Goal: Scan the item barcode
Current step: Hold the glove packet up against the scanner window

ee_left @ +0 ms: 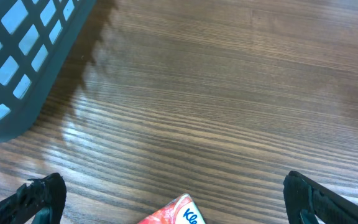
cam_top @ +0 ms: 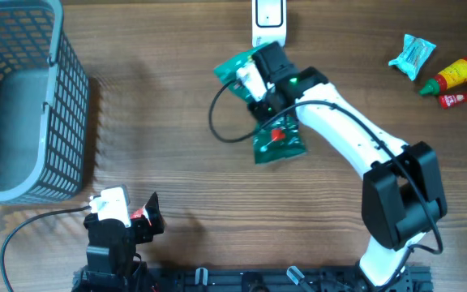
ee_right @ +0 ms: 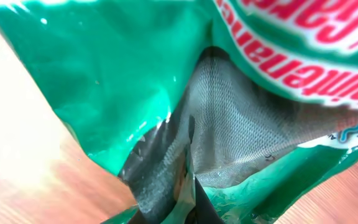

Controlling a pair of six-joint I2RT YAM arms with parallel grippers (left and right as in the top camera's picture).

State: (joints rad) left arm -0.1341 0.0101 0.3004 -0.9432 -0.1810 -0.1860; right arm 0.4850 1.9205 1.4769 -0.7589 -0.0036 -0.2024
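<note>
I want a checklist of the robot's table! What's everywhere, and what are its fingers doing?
Surface: wooden table, no spills seen.
Job's things: green snack bag just in front of the white scanner; barcode not visible.
Clutter: grey basket far left; teal packet, red sauce bottle and red tube far right; red-and-white pack by the left arm.
Grippers: right gripper fingers shut on the bag; left gripper fingers wide open, holding nothing.
Cables: black cable loops beside the bag; second cable trails bottom left.
Surroundings: nothing seen.
</note>
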